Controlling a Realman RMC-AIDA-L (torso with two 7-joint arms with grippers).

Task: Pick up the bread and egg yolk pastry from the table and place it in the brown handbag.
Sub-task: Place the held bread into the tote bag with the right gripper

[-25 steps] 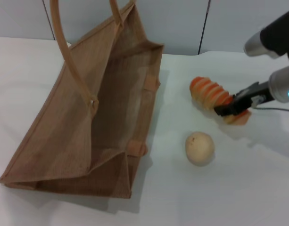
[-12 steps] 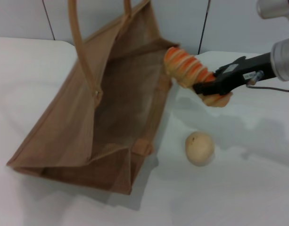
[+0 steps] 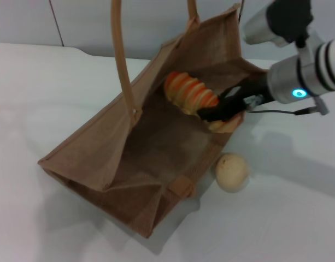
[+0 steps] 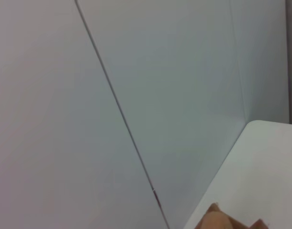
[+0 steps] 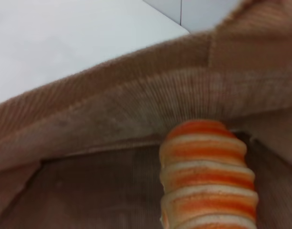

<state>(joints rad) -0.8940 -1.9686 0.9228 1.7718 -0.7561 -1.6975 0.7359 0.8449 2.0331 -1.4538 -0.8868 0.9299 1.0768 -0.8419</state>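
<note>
Left arm: not seen in the head view; its wrist camera faces a pale wall panel, with only a sliver of white table and a tan scrap at the frame edge, so I cannot tell how the left gripper's fingers stand.
Brown handbag: lies on the table with its mouth open toward the right side, one handle arching high above it.
Bread: held in the air just inside the bag mouth, above the inner wall and not resting on it.
Right gripper: fingers clamped on the loaf's right end, reaching across the bag's rim.
Egg yolk pastry: on the table just beside the bag's lower right corner, untouched.
Doing the step well: in my judgement the loaf should go deeper and lower before release, so it lands on the inner wall and does not roll back out; the withdrawal should clear the rim and the handle.
What the views add: the head view alone shows pastry, handle and grip; the right wrist view alone shows the loaf's free end pointing toward the inner fold of the bag.
</note>
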